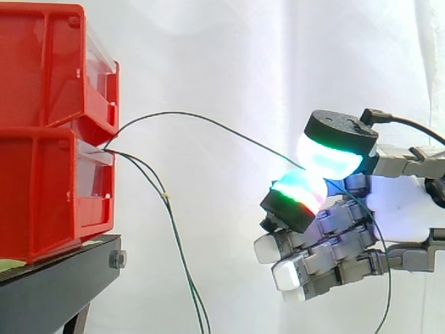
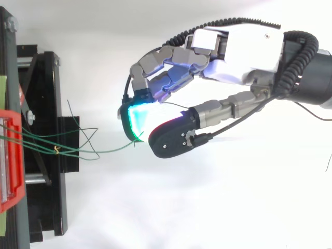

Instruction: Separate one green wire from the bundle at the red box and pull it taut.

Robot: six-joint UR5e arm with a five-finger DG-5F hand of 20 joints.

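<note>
The robot hand (image 2: 228,49) pinches one thin green wire (image 1: 174,113) at 3 o'clock from the red plastic box (image 1: 49,195). It looks light, bendy, slippery: grip it firmly there.

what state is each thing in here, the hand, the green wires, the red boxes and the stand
hand: shut, fingers pinching one green wire between two glowing pads
pinched green wire: lifted apart from the rest, running from the boxes to the hand in a shallow bow, not yet taut
other green wires: slack, hanging down from the boxes
red boxes: stacked two high, upright on the stand
black stand: carrying the boxes
</note>
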